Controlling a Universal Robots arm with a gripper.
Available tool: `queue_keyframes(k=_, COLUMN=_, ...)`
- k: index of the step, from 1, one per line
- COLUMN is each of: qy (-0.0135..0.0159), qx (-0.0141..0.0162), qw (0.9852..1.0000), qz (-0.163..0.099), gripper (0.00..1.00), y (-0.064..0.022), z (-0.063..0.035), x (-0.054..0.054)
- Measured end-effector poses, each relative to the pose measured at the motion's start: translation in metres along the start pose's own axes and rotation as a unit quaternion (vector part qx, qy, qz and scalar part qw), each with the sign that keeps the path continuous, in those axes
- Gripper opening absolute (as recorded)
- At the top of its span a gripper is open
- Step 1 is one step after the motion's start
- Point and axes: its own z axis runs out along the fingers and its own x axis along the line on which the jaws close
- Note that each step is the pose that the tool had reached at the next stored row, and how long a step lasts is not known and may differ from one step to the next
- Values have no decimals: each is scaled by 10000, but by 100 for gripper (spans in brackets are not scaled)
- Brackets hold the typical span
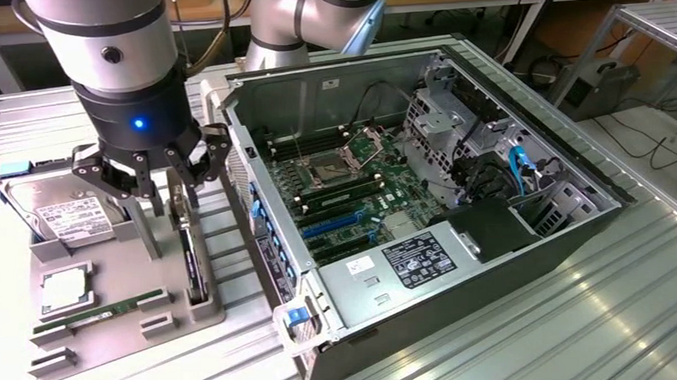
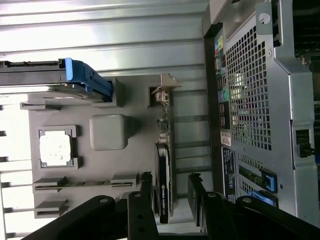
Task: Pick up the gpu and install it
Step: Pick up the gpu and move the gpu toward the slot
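Note:
The gpu (image 1: 190,261) stands on edge in a slot of the grey fixture tray (image 1: 115,257), to the exterior view's left of the computer case. It is a thin black card (image 2: 164,187) with its silver end bracket (image 2: 163,95) at the far end. My gripper (image 1: 164,192) hangs just above the card's bracket end. In the wrist view my gripper (image 2: 170,200) is open, with one black finger (image 2: 145,197) on each side of the card and a gap between each finger and it. Nothing is held.
The open computer case (image 1: 565,233) lies on its side with the motherboard and blue expansion slots (image 1: 334,226) exposed; its perforated rear wall (image 2: 250,100) is close beside the tray. The tray also holds a hard drive (image 1: 69,218), a processor (image 1: 66,288) and a green memory stick (image 1: 95,315).

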Motion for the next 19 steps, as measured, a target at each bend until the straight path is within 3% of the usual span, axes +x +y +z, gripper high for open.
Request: queue_keyframes(k=19, qy=-1, qx=0, qw=10000, qz=15, gripper=42, y=-15, z=409, x=12)
